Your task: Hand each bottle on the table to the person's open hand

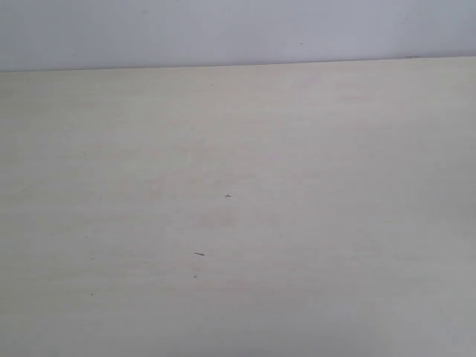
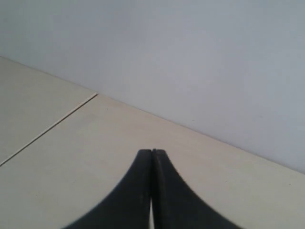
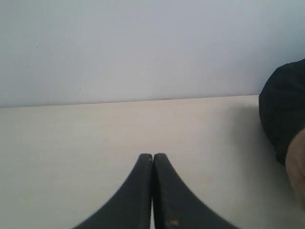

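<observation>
No bottle shows in any view. The pale cream table (image 1: pixel 238 223) fills the exterior view, bare apart from a few tiny dark specks, and neither arm appears there. In the left wrist view my left gripper (image 2: pixel 152 151) is shut, its black fingers pressed together above the tabletop (image 2: pixel 95 157) with nothing between them. My right gripper (image 3: pixel 152 155) is likewise shut and holds nothing, over the table (image 3: pixel 71 143). At the edge of the right wrist view a person's arm in a dark sleeve (image 3: pixel 286 109) shows, with a strip of bare skin (image 3: pixel 298 167); the open hand itself is out of view.
A plain grey-white wall (image 1: pixel 238 30) rises behind the table's far edge. A thin seam (image 2: pixel 47 129) between two tabletop panels runs across the left wrist view.
</observation>
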You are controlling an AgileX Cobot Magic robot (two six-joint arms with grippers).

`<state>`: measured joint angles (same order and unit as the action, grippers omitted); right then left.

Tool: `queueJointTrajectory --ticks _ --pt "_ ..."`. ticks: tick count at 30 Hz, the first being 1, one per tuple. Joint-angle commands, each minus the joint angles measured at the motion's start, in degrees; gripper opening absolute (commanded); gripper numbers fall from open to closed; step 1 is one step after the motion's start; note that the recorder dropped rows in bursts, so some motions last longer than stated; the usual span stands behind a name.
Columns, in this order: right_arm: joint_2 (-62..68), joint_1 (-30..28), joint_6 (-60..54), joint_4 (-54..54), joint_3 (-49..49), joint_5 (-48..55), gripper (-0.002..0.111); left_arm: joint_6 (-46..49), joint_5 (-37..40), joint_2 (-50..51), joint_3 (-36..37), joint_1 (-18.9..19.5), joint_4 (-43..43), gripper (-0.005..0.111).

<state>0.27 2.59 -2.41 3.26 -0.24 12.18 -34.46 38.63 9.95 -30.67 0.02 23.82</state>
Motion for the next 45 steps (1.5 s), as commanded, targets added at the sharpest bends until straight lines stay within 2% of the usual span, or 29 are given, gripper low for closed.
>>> queueJointTrajectory --ticks 1,3,4,5,7,9,11,17,31,40,45 --pt "-0.27 0.12 -0.49 -0.36 0.24 -0.75 0.0 0.32 0.11 0.41 0.75 0.16 -0.91 0.0" --pt "-0.27 0.12 -0.49 -0.36 0.24 -0.75 0.0 3.86 -6.54 0.41 2.75 0.16 -4.99 0.0" --pt "-0.27 0.12 -0.49 -0.36 0.24 -0.75 0.0 11.11 -12.94 0.41 4.25 0.16 -13.22 0.0" --pt "-0.27 0.12 -0.49 -0.36 0.24 -0.75 0.0 18.95 -15.87 0.41 5.31 0.16 -21.1 0.0" --pt "-0.27 0.12 -0.49 -0.36 0.24 -0.75 0.0 33.24 -16.37 0.41 7.13 0.16 -33.08 0.0" --pt "-0.27 0.12 -0.49 -0.26 0.24 -0.75 0.0 42.76 -16.37 0.41 9.87 0.16 -39.97 0.0" --pt "-0.27 0.12 -0.49 -0.26 0.24 -0.75 0.0 44.57 -16.47 0.41 13.53 0.16 -40.6 0.0" --pt "-0.27 0.12 -0.49 -0.26 0.24 -0.75 0.0 44.71 -16.64 0.41 18.04 0.16 -40.07 0.0" --pt "-0.27 0.12 -0.49 -0.21 0.24 -0.75 0.0 44.71 -16.25 0.14 19.82 0.81 -39.63 0.0" --pt "-0.27 0.12 -0.49 -0.21 0.24 -0.75 0.0 44.71 -16.19 -9.55 25.65 0.81 -38.18 0.0" --pt "-0.27 0.12 -0.49 -0.21 0.24 -0.75 0.0 44.71 -16.34 -9.95 26.61 0.81 -37.95 0.0"
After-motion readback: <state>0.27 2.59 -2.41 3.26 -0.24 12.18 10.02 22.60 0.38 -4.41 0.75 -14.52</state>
